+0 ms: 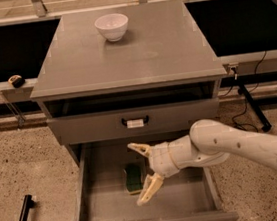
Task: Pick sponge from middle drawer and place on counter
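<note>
In the camera view, the middle drawer (pixel 187 199) is seen pulled out: a wide, deep grey box with a plain flat floor, tall side walls and a grey front panel. The sponge (pixel 132 178) is found on that floor, left of the drawer's middle; its dark green scrub face is turned up and a pale rim shows at its edge. The gripper (pixel 138 174) is held inside the drawer over the sponge. Its two pale tan fingers (pixel 149 189) are spread wide apart, one toward the drawer's back and one toward its front, with the sponge seen between them. Whether the sponge is touched cannot be told. The smooth white arm (pixel 243 146) is brought in over the drawer's right wall.

Above the drawer, a shut grey drawer front (pixel 90 128) with a black handle and white label is seen. Higher still, the counter (pixel 170 43) spreads flat, grey and slightly glossy, and a white bowl (pixel 112 26) is set near its back. Speckled stone floor (pixel 20 172) lies on both sides of the drawer, and black cables (pixel 252 99) hang to its right.
</note>
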Tool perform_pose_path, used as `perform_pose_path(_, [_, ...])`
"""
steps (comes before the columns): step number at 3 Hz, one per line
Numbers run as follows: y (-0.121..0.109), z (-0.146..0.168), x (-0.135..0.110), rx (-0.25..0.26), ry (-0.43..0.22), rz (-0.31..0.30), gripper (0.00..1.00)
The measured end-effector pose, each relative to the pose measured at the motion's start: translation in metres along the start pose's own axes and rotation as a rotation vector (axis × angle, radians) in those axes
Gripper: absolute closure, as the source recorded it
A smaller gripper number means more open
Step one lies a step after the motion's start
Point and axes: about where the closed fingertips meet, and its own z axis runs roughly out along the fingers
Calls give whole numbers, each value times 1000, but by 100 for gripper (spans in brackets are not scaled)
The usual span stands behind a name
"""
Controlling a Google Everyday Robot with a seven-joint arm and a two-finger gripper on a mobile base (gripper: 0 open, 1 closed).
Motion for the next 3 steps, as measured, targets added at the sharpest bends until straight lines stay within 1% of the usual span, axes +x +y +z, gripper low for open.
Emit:
perform_pose_path(1, [12,22,27,-24,-33,67,0])
perform_pose_path(2, [11,26,36,-29,-17,95,0])
perform_pose_path(3, [12,32,89,53,3,170,0])
